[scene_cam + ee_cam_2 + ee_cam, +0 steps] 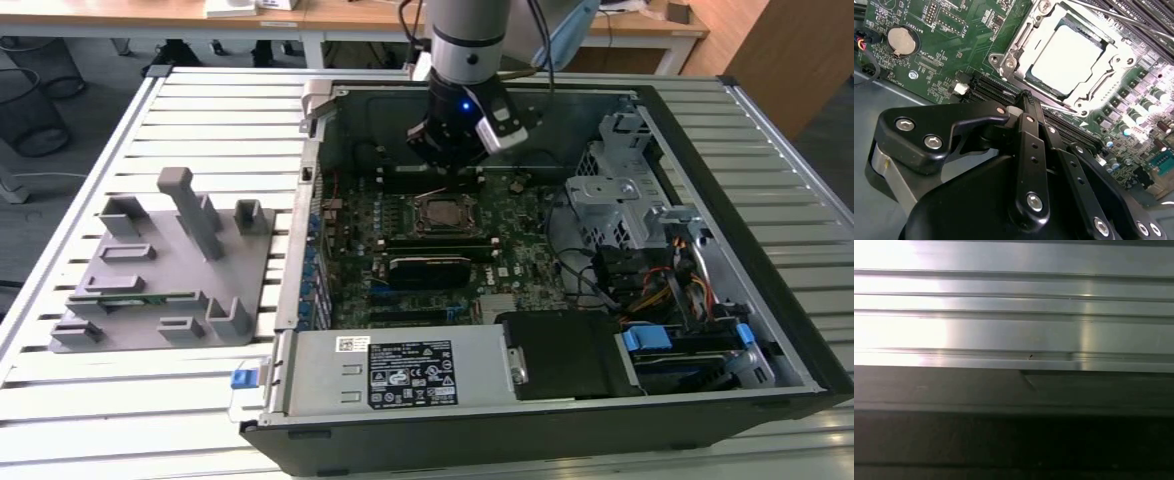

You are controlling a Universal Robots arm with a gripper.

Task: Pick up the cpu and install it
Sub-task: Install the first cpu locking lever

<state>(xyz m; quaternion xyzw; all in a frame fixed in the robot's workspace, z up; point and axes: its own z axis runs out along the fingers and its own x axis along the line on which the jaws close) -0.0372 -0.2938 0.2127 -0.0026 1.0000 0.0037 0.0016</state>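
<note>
Cpu (pixel 1068 59): seated flat in socket (pixel 1019 37).
Gripper (pixel 1026 102): just beside socket, fingers together, empty.
Advice: confirm even seating.

Silver-grey cpu (pixel 1068 57) on a green motherboard (pixel 949 45) — black gripper (pixel 1026 107) linkages with silver screws. The bench (pixel 200 110) is pale ribbed metal — a grey fixture (pixel 167 265) and black case (pixel 801 330).
</note>
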